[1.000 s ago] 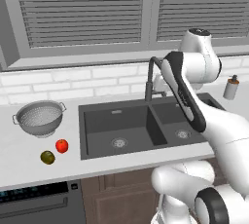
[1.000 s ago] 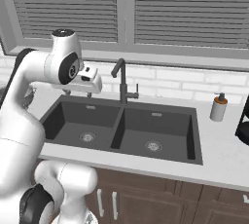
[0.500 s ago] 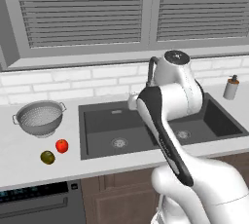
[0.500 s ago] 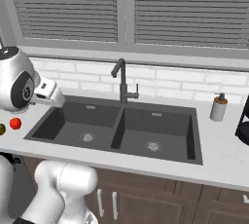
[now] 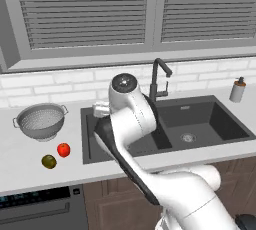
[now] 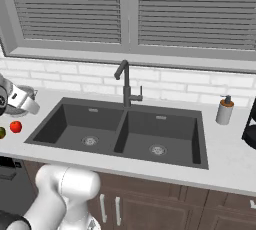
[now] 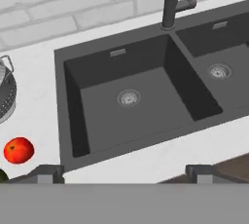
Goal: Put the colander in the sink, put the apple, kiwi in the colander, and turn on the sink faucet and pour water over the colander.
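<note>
2 basins of the sink sit empty at center frame. Colander waits at mid-left on the counter, apple and kiwi below it. Gripper, wide open and holding nothing, should swing left and straddle the colander's rim.

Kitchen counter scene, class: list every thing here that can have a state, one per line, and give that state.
colander: upright on the counter, empty, left of the sink.
sink: both basins empty and dry.
faucet: off, no water running.
apple: on the counter, beside the kiwi.
kiwi: on the counter.
gripper: open, holding nothing.
soap bottle: standing upright.
</note>
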Motion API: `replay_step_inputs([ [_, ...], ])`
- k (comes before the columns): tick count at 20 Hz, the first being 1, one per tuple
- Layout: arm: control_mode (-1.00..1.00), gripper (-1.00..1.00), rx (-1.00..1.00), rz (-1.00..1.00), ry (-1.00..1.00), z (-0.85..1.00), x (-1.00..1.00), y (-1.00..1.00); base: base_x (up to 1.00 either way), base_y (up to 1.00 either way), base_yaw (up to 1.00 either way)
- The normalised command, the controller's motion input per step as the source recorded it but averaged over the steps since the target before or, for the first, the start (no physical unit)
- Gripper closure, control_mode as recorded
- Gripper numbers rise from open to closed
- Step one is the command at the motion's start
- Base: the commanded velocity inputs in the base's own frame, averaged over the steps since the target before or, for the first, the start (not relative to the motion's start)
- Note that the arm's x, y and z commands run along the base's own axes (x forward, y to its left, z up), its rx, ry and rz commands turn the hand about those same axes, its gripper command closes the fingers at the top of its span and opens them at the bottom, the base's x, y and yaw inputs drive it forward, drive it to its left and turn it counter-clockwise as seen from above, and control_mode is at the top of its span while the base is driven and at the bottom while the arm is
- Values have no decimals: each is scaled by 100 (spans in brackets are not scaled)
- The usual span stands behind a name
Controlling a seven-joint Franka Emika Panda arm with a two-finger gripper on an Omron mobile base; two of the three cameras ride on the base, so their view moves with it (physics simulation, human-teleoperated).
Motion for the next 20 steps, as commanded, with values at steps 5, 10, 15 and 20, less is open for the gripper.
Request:
replay_step_inputs([
  [5,-100,-100,-7,-17,4,0,77,100,0,0,0],
  [10,-100,-100,-1,-8,6,-21,100,40,0,0,0],
  [15,-100,-100,0,0,14,-10,87,-1,0,0,0],
  [20,-100,-100,12,5,17,-59,60,-8,0,0,0],
])
